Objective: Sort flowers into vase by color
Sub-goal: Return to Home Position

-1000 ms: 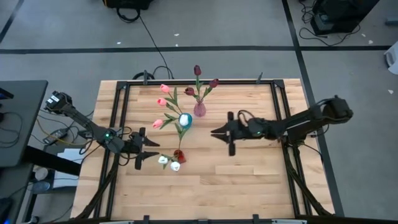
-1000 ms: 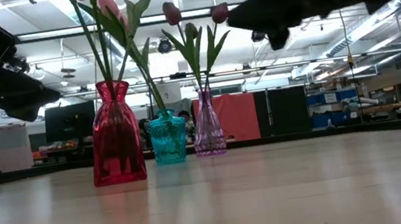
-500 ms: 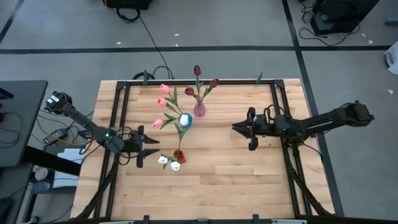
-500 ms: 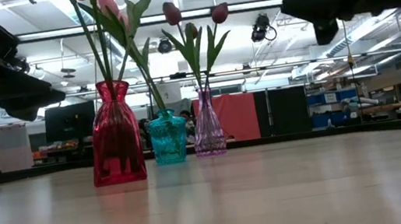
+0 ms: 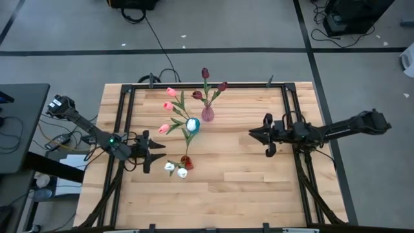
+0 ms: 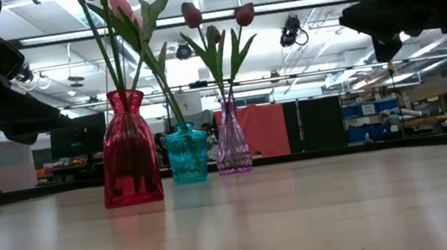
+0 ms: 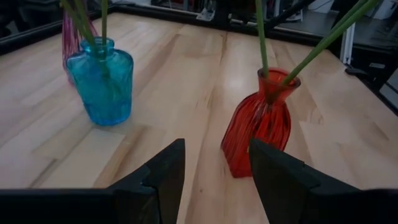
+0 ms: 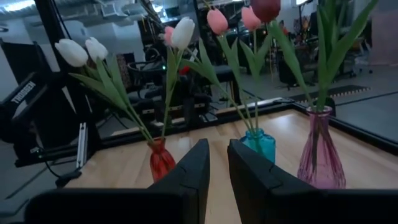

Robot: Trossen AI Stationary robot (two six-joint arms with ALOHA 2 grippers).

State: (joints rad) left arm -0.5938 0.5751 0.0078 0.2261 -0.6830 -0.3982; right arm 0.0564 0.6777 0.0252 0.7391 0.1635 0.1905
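Your left gripper [image 5: 157, 155] hangs over the bench [image 5: 259, 194] near its left edge. Its fingers are spread and hold nothing, and the left wrist view shows bare wood between them. Just beyond the fingertips stands the red vase [image 7: 258, 121], a little left of the bench's middle, with the white flowers [image 5: 176, 169] in it.

Your right gripper [image 5: 252, 134] is raised over the right half of the bench, well apart from every vase and pointing toward them. Its fingers are drawn close with only a thin slit between them, and they carry nothing.

From the red vase the row runs toward the far edge, the one opposite the low camera. The blue vase [image 5: 192, 124] comes next and holds the pink flowers [image 5: 168, 105]. The pink vase [image 5: 207, 114] stands nearest the far edge, about midway along it, and holds the maroon flowers [image 5: 205, 73]. Each vase carries one colour only, as far as you can see.

You will find no loose stem lying on the wood in any view, so the sorting itself looks finished. What seems left is only to bring both arms clear of the bench to their rest poses. Mind the left one: it sits close to the red vase, so take it straight away from the glass.
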